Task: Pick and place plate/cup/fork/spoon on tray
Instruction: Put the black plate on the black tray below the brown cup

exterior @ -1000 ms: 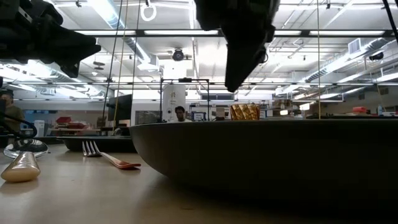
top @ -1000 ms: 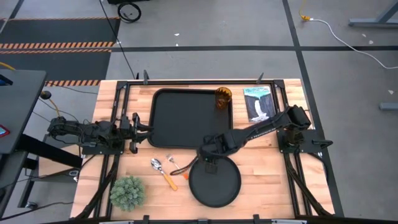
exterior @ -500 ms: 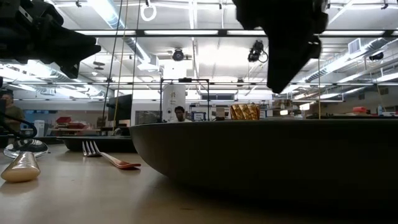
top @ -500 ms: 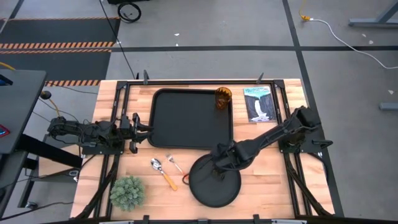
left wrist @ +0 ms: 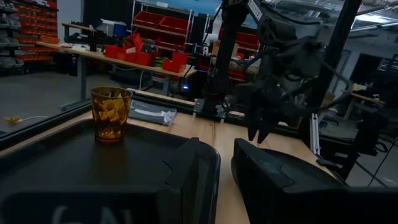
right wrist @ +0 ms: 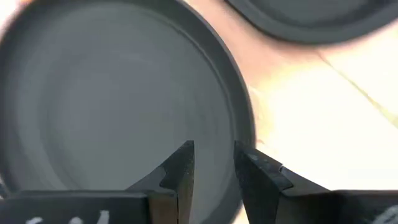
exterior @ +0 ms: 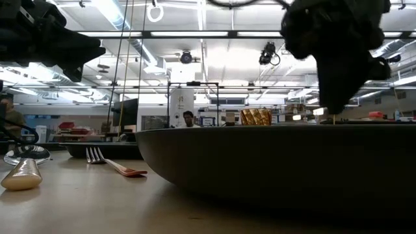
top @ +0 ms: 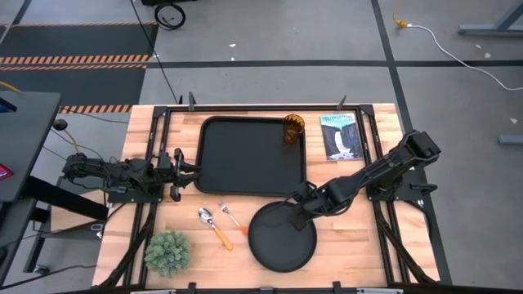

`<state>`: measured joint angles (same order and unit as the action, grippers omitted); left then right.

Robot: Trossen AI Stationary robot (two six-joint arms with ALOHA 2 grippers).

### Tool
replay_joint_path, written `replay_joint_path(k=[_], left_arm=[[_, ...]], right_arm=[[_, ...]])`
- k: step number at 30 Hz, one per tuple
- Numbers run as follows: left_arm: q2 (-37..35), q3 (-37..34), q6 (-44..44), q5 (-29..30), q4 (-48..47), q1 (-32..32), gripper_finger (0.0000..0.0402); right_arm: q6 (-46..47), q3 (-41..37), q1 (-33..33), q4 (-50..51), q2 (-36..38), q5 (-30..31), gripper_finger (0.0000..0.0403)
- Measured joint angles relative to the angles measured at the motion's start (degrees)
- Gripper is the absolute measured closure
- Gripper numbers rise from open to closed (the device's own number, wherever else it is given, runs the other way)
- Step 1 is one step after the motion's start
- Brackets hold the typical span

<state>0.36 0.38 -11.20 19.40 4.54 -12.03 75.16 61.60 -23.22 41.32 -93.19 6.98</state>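
1. The tray (top: 245, 155) is taken as the landmark. It lies flat on the table (top: 359, 245), and most of its floor is bare, so room is left for the remaining items.

2. The plate (top: 282, 235) lies flat on the table just in front of the tray's near right corner, not yet on the tray. Judgement: it is the item in hand, being the largest piece to seat first.

3. The right gripper (top: 301, 214) hangs over the plate's rim on the edge facing the tray. In the right wrist view the right gripper (right wrist: 214, 163) has its fingers (right wrist: 180, 168) set at a narrow gap, one inside the rim, one near its edge, and holds nothing. Judgement: this stance suits pinching the raised rim, since a flat plate offers no other hold.

4. The left gripper (top: 176, 173) waits just off the tray's left edge, clear of the work. It is set at a narrow gap.

5. The cup (top: 293, 128) stands upright inside the tray's far right corner, already placed.

6. The spoon (top: 214, 226) and fork (top: 233, 219) lie side by side on the table, in front of the tray's near edge and left of the plate, handles pointing away from the tray. Neither is touched.
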Motion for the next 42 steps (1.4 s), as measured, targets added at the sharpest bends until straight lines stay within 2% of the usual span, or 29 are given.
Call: replay_joint_path(k=[8, 15, 24, 28, 38, 42], left_arm=[[0.0, 0.0, 0.0, 0.04, -0.04, 0.02, 0.0292], [0.0, 0.0, 0.0, 0.04, -0.04, 0.02, 0.0292], [0.0, 0.0, 0.0, 0.04, -0.07, 0.02, 0.0292], [0.0, 0.0, 0.0, 0.04, -0.07, 0.02, 0.0292], [0.0, 0.0, -0.02, 0.04, -0.07, 0.02, 0.0292], [0.0, 0.0, -0.02, 0.04, -0.07, 0.02, 0.0292]], right_arm=[[0.28, -3.28, 2.04, -0.4, -0.46, -6.62, 0.0285], [-0.24, -5.78, 3.05, -0.78, -0.46, -8.33, 0.0285], [-1.2, -8.37, 3.19, -6.04, -0.46, -10.04, 0.0287], [-1.22, -9.67, 3.19, -7.59, -0.46, -10.43, 0.0308], [-0.57, -11.25, 3.49, -10.46, -0.45, -11.31, 0.039], [-1.39, -11.25, 4.2, -10.44, -0.46, -12.08, 0.0389]])
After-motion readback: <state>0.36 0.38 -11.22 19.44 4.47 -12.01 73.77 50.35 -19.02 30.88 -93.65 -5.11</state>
